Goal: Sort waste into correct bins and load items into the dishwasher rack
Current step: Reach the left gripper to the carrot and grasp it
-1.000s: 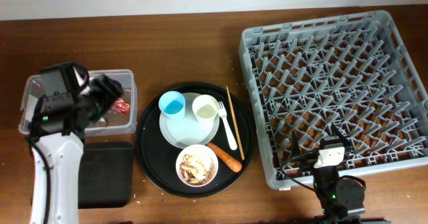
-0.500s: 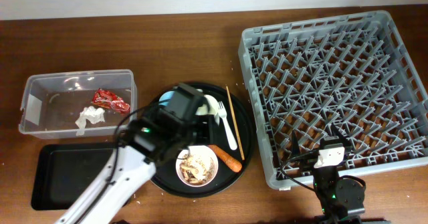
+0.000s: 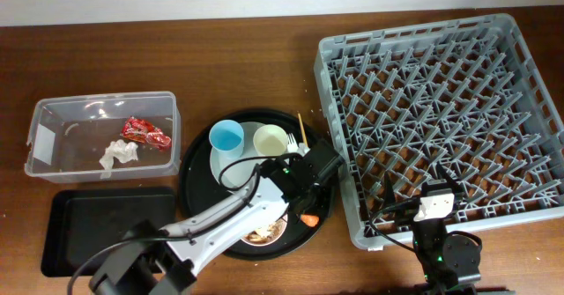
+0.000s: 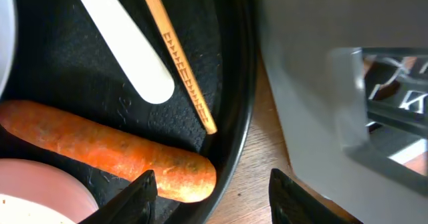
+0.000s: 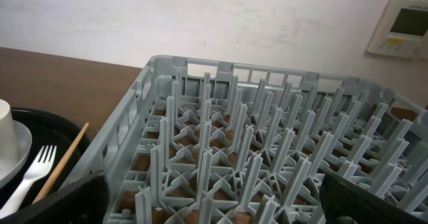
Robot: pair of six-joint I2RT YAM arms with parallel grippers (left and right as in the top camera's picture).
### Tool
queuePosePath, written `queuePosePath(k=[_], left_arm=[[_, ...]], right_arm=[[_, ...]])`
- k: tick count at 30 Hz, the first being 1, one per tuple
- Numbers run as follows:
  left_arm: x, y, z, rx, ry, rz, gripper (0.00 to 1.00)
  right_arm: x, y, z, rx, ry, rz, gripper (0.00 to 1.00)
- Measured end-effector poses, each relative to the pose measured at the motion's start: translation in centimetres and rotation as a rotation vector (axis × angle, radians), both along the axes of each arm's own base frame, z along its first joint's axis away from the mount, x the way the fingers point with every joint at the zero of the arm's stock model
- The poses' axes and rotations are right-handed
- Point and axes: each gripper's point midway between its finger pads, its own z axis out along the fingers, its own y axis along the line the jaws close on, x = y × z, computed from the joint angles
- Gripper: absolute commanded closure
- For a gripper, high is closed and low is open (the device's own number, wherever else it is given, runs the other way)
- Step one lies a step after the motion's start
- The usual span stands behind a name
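The left gripper (image 4: 215,200), jaws spread and empty, hangs over the right tip of the small orange carrot (image 4: 100,150). The carrot lies on the big round black tray (image 4: 235,83), touching the pale pink bowl (image 4: 33,190). The right gripper (image 5: 214,202) rests released at the near edge of the large grey plastic crate (image 5: 267,150).

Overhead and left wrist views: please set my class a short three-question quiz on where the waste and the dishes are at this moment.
1. True or false: the red wrapper lies in the clear tub.
2. In the left wrist view, the open fingers of the left gripper sit either side of the end of: A the tissue, B the carrot, C the cream cup.
3. Fill in: the dishwasher rack holds ___ of the items.
Key: 1 true; 2 B; 3 none.
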Motion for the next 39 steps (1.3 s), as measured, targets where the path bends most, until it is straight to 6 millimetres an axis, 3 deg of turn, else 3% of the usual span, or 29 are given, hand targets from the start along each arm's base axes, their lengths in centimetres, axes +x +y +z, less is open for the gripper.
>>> queuePosePath(k=[7,15,20,29,30,31,32,33,35,39], left_arm=[[-0.3,0.4,-0.4,0.012,0.042,0.087,0.53],[-2.2,2.8,-1.1,0.101,0.157,0.240,0.52],[-2.2,2.9,-1.1,0.101,0.171,0.315,0.52],[-1.7,5.8,-1.5,0.225,0.110,0.384,0.52],[-1.6,5.9,-1.5,0.229,0.105,0.385,0.46],[-1.5,5.8,-1.5,0.224,0.101,0.386,0.16],[-1.4,5.6,-1.5,0.218,0.096,0.388,0.07],[-1.3,5.6,-1.5,0.214,0.093,0.389,0.07],[-1.3,5.5,-1.5,0.211,0.094,0.395,0.30],[-1.6,6.2,-1.7,0.238,0.101,0.401,0.34]], right_arm=[[0.0,0.0,0.0,0.000,0.000,0.000,0.01],[0.0,0.0,0.0,0.000,0.000,0.000,0.01],[0.0,0.0,0.0,0.000,0.000,0.000,0.01],[0.0,0.0,0.0,0.000,0.000,0.000,0.01],[0.0,0.0,0.0,-0.001,0.000,0.000,0.01],[0.0,0.0,0.0,-0.001,0.000,0.000,0.01],[0.0,0.0,0.0,0.000,0.000,0.000,0.01],[0.0,0.0,0.0,0.000,0.000,0.000,0.01],[0.0,0.0,0.0,0.000,0.000,0.000,0.01],[0.0,0.0,0.0,-0.001,0.000,0.000,0.01]])
